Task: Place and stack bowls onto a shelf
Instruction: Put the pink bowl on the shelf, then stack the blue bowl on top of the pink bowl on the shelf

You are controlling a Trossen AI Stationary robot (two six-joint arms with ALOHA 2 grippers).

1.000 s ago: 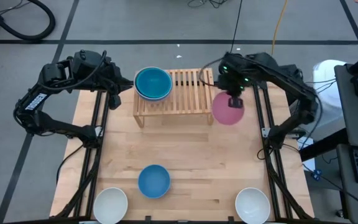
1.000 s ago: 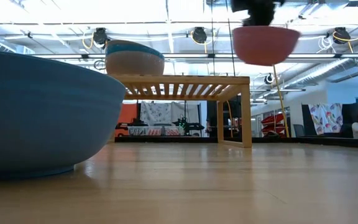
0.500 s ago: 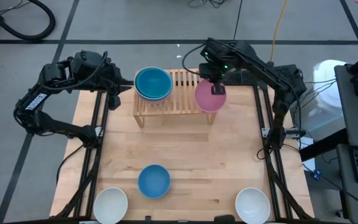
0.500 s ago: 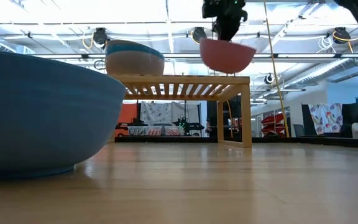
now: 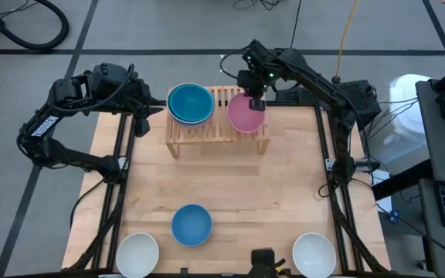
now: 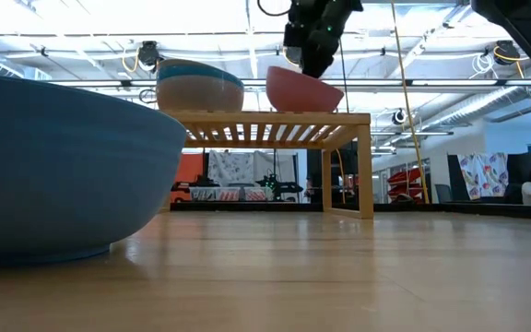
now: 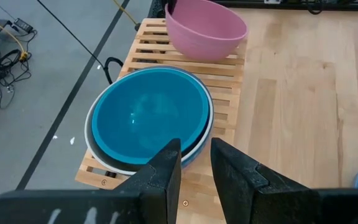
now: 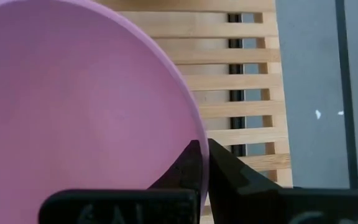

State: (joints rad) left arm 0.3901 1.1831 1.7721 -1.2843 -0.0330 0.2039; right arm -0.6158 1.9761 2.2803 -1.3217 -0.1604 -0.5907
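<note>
While right gripper (image 5: 256, 104) jaws pinch the smooth round pink bowl (image 5: 245, 114) rim over the slatted wood shelf (image 5: 221, 123), left gripper (image 7: 194, 163) jaws stand narrow, at nine o'clock of the stacked teal bowl (image 5: 190, 103).

blue bowl (image 6: 58, 166) cropped at low view's left edge, stack's (image 5: 190, 104) lower bowls mostly hidden

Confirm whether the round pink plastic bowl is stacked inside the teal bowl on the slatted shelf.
No, the pink bowl, gripped by the right gripper, sits beside the teal bowl.

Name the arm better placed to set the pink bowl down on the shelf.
Right. The right gripper is shut on the pink bowl just over the shelf. The left gripper hovers near the stacked teal bowl, holding nothing.
</note>
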